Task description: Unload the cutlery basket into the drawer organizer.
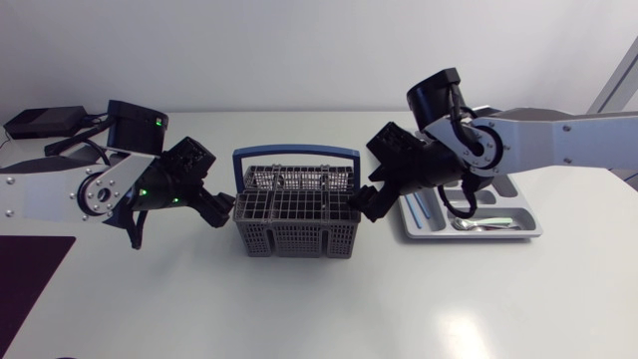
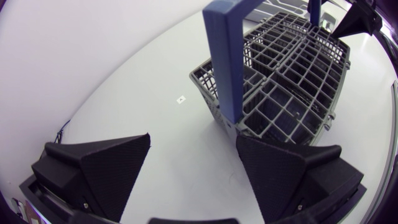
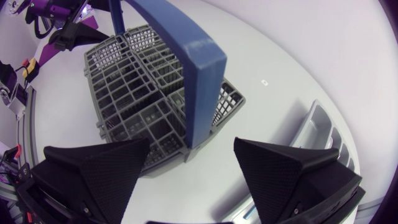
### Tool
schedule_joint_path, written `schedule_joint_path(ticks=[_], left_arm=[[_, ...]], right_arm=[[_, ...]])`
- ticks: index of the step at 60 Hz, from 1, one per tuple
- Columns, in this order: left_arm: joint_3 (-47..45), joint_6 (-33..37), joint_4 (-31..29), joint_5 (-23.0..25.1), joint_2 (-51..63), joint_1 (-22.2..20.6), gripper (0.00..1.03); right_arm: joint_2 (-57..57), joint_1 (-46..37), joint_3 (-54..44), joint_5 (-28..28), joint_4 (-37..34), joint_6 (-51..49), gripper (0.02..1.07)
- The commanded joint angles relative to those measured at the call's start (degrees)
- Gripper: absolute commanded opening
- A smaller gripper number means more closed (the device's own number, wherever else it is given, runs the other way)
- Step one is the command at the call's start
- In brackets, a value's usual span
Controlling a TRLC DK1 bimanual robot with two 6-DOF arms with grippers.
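The grey cutlery basket (image 1: 296, 221) with its blue handle (image 1: 296, 153) stands mid-table. Through its grid lids I cannot make out what it holds. My left gripper (image 1: 223, 209) is open, just off the basket's left end; in the left wrist view the gripper (image 2: 193, 168) faces the basket (image 2: 292, 81) and handle (image 2: 227, 56). My right gripper (image 1: 370, 204) is open at the basket's right end; in the right wrist view the gripper (image 3: 189, 171) has the basket corner (image 3: 137, 93) ahead. The grey drawer organizer (image 1: 528, 214) lies to the right, with a spoon (image 1: 467, 225) in it.
A black box (image 1: 45, 122) with cables sits at the back left. A dark mat (image 1: 30, 274) lies at the table's left front. In the right wrist view the organizer's rim (image 3: 323, 130) is beside my right fingers.
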Motion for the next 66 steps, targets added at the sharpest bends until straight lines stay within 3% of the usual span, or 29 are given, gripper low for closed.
schedule_joint_path(ticks=[1, 16, 20, 30, 38, 43, 66], left_arm=[[-0.39, 0.01, -0.68, 1.07, -2.59, -0.49, 0.97], [-2.23, -2.98, -2.79, 1.34, -11.29, 2.06, 0.99], [-3.38, -4.82, -2.61, 3.97, -14.45, 3.38, 0.99], [-7.07, -8.78, 2.57, 3.80, -22.10, 4.61, 0.99], [-7.24, -11.59, 1.25, 1.95, -24.65, 4.87, 0.99], [-7.16, -13.70, 1.08, 1.95, -24.73, 7.16, 0.99], [-13.31, -13.44, 0.11, 1.95, -34.93, 8.39, 0.99]], right_arm=[[-3.40, 0.51, -2.18, 0.79, 0.47, 0.98, 1.02], [-14.12, 1.13, -6.66, 4.48, 3.55, 1.25, 1.02], [-17.46, 1.13, -9.30, 7.91, 7.68, 1.25, 1.02], [-24.41, 0.95, -14.48, 18.10, 13.83, 0.81, 1.02], [-27.66, -3.97, -16.68, 17.49, 13.92, 2.92, 1.02], [-30.03, -7.75, -18.18, 15.64, 14.27, 5.20, 1.02], [-43.04, -18.12, -28.55, 18.98, 20.78, 7.05, 1.02]])
